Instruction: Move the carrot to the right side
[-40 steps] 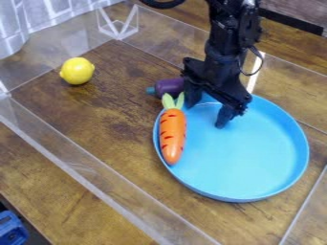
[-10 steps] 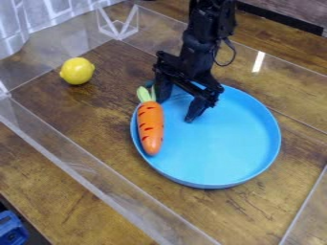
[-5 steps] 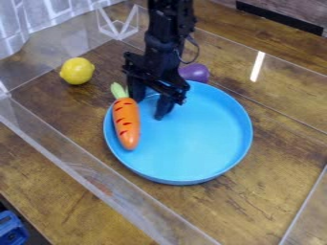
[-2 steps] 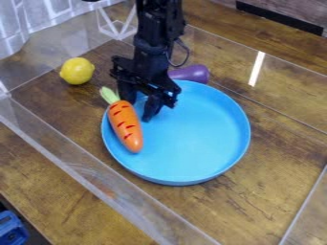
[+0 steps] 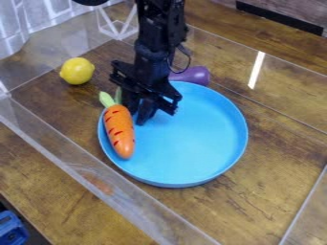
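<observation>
Wood table (image 5: pixel 52 163), clear panels around; carrot (image 5: pixel 119 131) on blue plate (image 5: pixel 217 144) rim; lemon (image 5: pixel 76 70), eggplant (image 5: pixel 194 74) near; gripper (image 5: pixel 149 107) clenched, grasping nothing.

I'm seeing a dark, grainy wooden bench (image 5: pixel 76 191) under glossy clear sheeting that throws glare. The blue plate (image 5: pixel 205 144) looks like smooth matt plastic. The carrot (image 5: pixel 119 132) is smooth orange plastic, the fingers (image 5: pixel 138 107) matt black.

black arm reaching down from above, gripper (image 5: pixel 144 103) pointing steeply downward — jaws closed together
</observation>
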Robot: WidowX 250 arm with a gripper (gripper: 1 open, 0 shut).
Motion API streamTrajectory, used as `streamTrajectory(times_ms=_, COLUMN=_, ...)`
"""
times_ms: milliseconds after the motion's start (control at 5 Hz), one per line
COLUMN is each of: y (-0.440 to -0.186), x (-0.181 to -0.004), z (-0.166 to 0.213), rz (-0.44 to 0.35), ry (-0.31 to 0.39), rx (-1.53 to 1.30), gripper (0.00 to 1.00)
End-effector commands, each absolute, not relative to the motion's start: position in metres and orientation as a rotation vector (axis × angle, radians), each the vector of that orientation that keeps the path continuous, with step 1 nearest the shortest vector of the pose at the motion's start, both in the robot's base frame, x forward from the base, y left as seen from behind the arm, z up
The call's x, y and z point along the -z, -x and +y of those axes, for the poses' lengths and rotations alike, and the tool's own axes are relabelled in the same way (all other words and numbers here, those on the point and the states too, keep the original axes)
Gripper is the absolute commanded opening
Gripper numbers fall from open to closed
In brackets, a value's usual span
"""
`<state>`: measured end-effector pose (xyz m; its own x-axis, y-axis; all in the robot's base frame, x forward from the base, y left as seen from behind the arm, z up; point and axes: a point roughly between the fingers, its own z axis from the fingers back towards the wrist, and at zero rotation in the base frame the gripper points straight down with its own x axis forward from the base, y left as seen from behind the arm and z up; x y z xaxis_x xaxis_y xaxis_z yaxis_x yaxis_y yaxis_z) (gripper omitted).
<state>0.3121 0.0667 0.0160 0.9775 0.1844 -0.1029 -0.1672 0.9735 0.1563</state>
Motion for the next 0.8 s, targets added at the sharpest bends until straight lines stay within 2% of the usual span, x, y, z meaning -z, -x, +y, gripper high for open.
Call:
streamTrajectory(times_ms=0, y=-0.299, x=-0.009, z=0.056, rz=0.185, ry=-0.131, rx=-0.228, gripper=1.00)
streamTrajectory(times_ms=600, y=-0.305, x=-0.013, z=0.026, rz=0.180, ry=-0.098, rx=-0.332, gripper=1.00)
